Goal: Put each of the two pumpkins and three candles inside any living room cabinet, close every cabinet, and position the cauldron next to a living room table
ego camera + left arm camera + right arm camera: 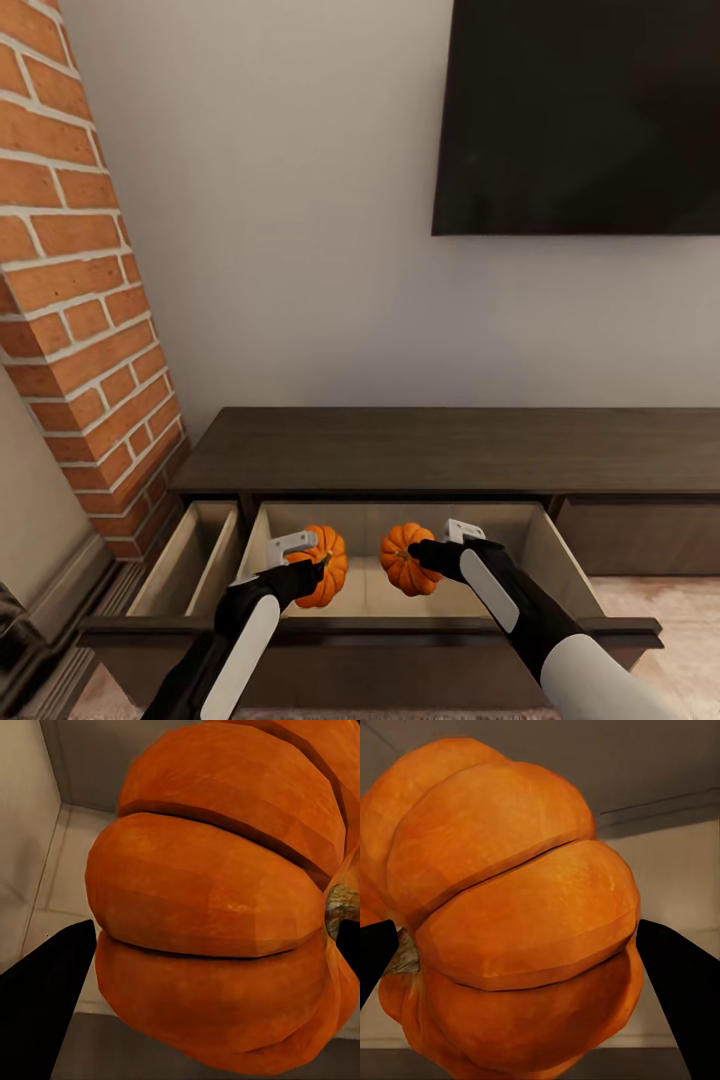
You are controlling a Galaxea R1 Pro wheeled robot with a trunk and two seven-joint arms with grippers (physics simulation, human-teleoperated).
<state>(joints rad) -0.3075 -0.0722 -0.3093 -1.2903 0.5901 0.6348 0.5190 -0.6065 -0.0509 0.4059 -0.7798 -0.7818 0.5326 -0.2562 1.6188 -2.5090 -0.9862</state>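
I have a pumpkin in each hand, both hanging over the open middle drawer of the dark-brown TV cabinet. My left gripper has its fingers pinching the left pumpkin from the sides, near the drawer's left wall; my right gripper pinches the right pumpkin the same way, nearer the drawer's middle. In both wrist views the stems point sideways, so I judge both are tipped over in my grip (a side grab suits their ribbed bellies). They hang just apart, above the pale drawer floor and inside its walls, so letting go should drop them straight in. A smaller drawer to the left also stands open; both will need shutting later
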